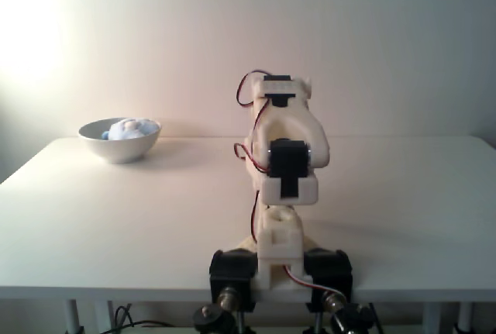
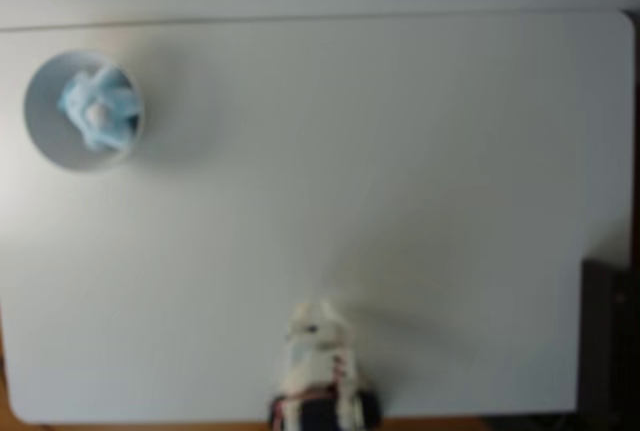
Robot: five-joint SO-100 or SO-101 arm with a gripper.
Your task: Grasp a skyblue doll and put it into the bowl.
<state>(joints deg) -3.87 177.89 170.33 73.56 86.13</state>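
One skyblue doll [image 1: 130,129], one bowl [image 1: 116,148], one arm [image 1: 283,187]. Nothing else loose on the tabletop [image 1: 403,210].

Doll sits inside the bowl. In a fixed view from the front it pokes just above the rim, pale blue w/ whitish bits. In a fixed view from above the doll [image 2: 100,108] lies a bit right of the bowl's [image 2: 40,121] centre, touching the inner wall on that side. Bowl is white, glossy, upright, at the far left of the tabletop in both fixed views, near the back edge.

Arm is folded up at the near edge, roughly mid-width, well apart from the bowl. White printed body, black servos, red and dark wires looping at the upper joint and down the left side. Base clamped to the front edge w/ two black clamps [image 1: 232,272]. From above the arm [image 2: 318,351] shows as a blurry white lump over a dark base at the bottom edge. Claw: can't make out the fingers in either view, so can't tell if spread or pressed together.

Tabletop [image 2: 400,201] is plain white, matte, rounded corners, white legs below. Bowl throws a soft shadow to its right. Wall behind is bare, off-white, w/ a strong bright glow at upper left in the front view. Cables hang under the front edge. A dark object [image 2: 612,341] stands past the right edge, seen from above.
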